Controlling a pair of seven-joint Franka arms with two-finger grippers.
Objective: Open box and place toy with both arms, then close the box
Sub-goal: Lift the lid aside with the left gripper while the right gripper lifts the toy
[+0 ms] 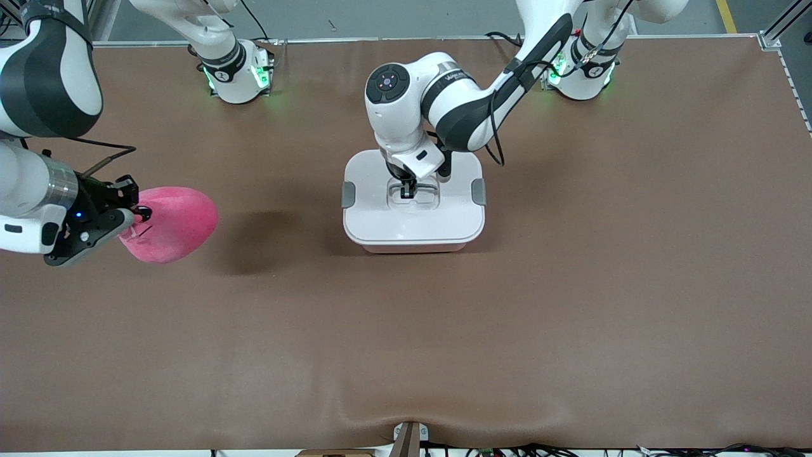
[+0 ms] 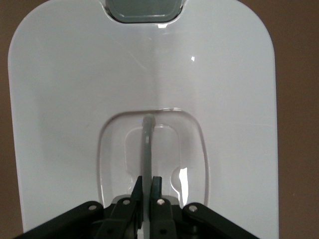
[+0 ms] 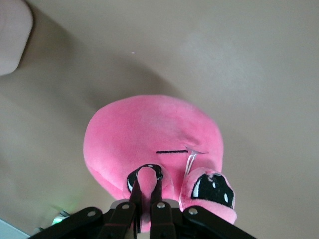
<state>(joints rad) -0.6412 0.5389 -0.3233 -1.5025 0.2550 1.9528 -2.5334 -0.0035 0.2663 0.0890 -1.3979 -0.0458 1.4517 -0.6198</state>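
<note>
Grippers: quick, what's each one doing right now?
Left gripper: shut on the handle of the box lid.
Right gripper: shut on the toy, held up over the table.

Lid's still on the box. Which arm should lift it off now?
Left. The left claw is already shut on the lid's handle at the box. The right claw is busy holding the toy up toward its own end of the table.

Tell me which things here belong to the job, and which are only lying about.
Job:
- box, lid still on
- lid handle, pinched by the left hand
- pink toy, held in the air by the right hand over the right arm's end of the table

Lying about:
- nothing; only the brown table
</note>
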